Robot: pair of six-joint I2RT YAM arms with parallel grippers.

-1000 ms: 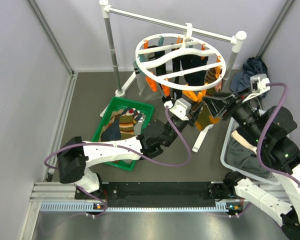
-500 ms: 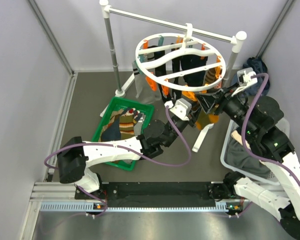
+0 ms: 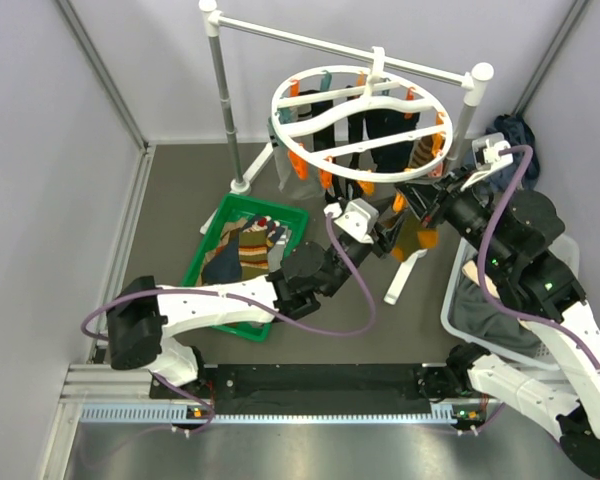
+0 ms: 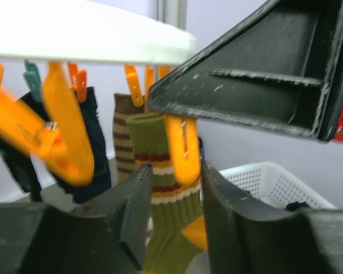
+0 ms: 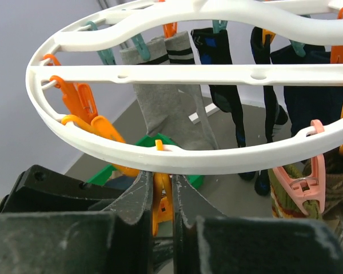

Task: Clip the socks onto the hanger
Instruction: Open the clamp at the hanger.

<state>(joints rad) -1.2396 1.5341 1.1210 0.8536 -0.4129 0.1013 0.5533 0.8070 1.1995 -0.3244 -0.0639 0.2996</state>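
Note:
The white ring hanger (image 3: pixel 276 105) hangs from the rail, with several socks clipped under it. My right gripper (image 5: pixel 162 182) reaches under the near rim (image 5: pixel 188 157) and is shut on an orange clip (image 5: pixel 162 202), squeezing its top. An olive sock (image 4: pixel 166 228) with red, white and mustard bands hangs at a pink clip. My left gripper (image 4: pixel 176 168) is just below the orange clip, jaws apart on either side of it. From above, the left gripper (image 3: pixel 388 235) and right gripper (image 3: pixel 417 195) meet at the olive sock (image 3: pixel 412 238).
A green tray (image 3: pixel 212 230) of loose socks (image 3: pixel 250 245) lies on the floor at left. A white lattice basket (image 3: pixel 450 300) of dark cloth stands at right. The rail stand (image 3: pixel 220 90) holds the hanger. A pink clip (image 5: pixel 300 182) hangs beside my right fingers.
The right jaws have closed on the orange clip. The left jaws have spread wider around the orange clip.

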